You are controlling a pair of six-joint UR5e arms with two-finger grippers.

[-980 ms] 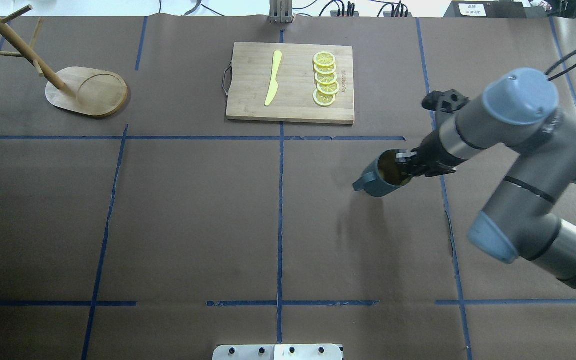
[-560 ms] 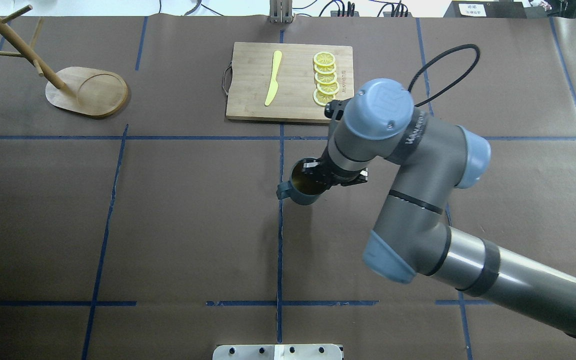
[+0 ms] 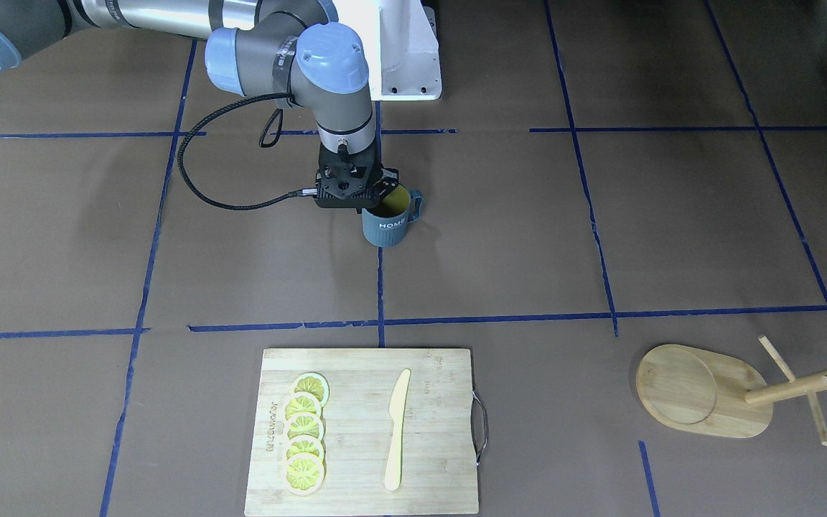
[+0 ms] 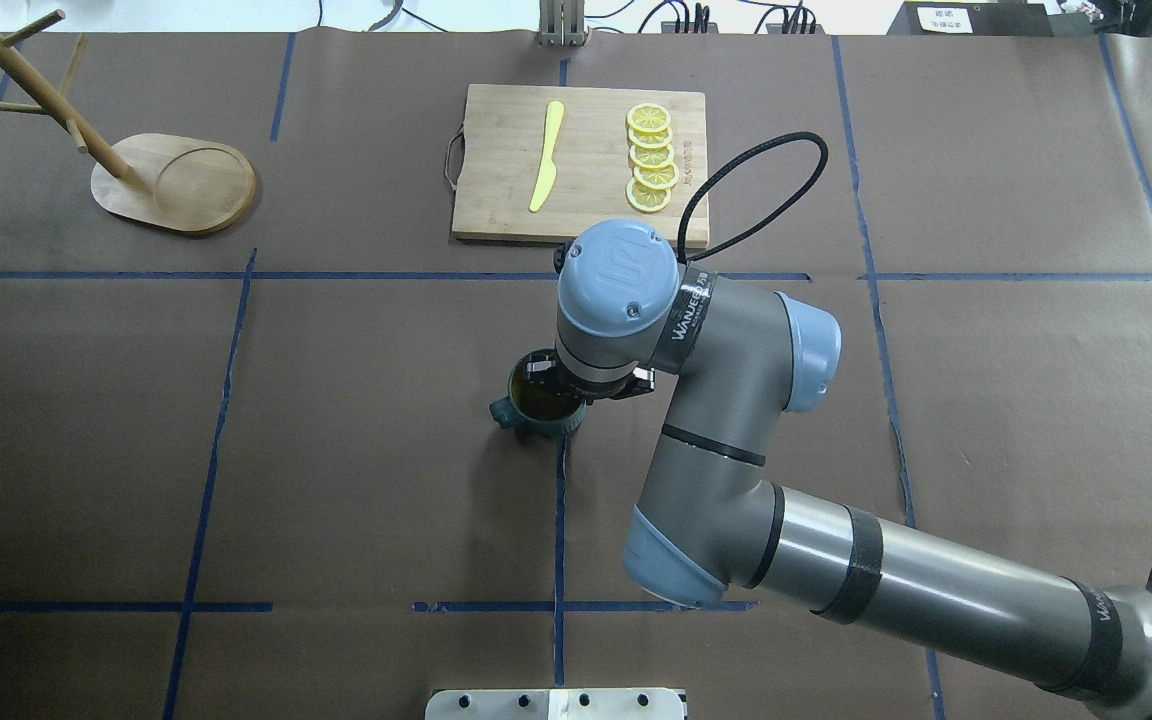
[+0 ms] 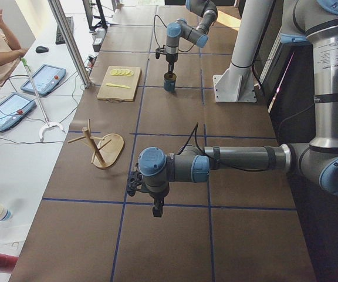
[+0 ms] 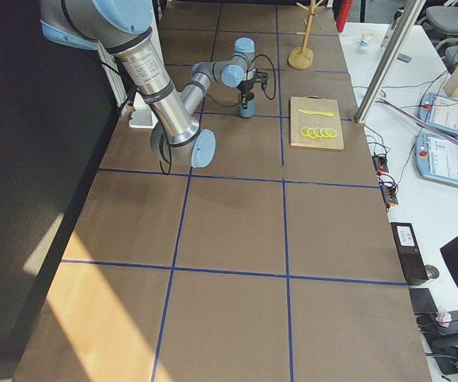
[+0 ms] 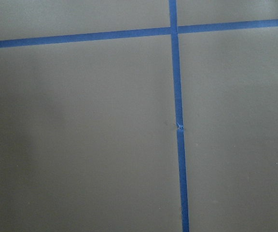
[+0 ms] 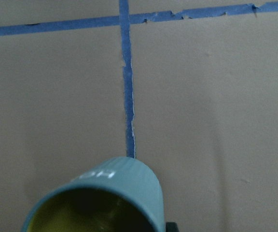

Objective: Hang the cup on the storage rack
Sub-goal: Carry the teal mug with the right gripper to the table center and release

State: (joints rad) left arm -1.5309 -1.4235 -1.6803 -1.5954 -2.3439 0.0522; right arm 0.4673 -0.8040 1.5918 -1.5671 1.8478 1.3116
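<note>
Cup (image 3: 387,228): rim pinched by right gripper (image 3: 379,194) fingers (upright, well apart from storage rack (image 3: 729,416)); one-sided hold may slip.

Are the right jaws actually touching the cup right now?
Touching. In the front-facing view the right gripper has its jaws closed on the rim of the cup, with no gap showing; the overhead view agrees.

The cup (image 4: 536,408) was near the middle of the table (image 4: 336,450), held by its rim in the right gripper (image 3: 379,192), with its handle toward the robot's left. Beyond it, at the far side, lay the cutting board (image 4: 496,200). On the board, the knife (image 4: 547,157) lay left of the lemon slices (image 4: 651,160). The storage rack (image 4: 176,185) stood in the far left corner, well apart from the cup.
</note>
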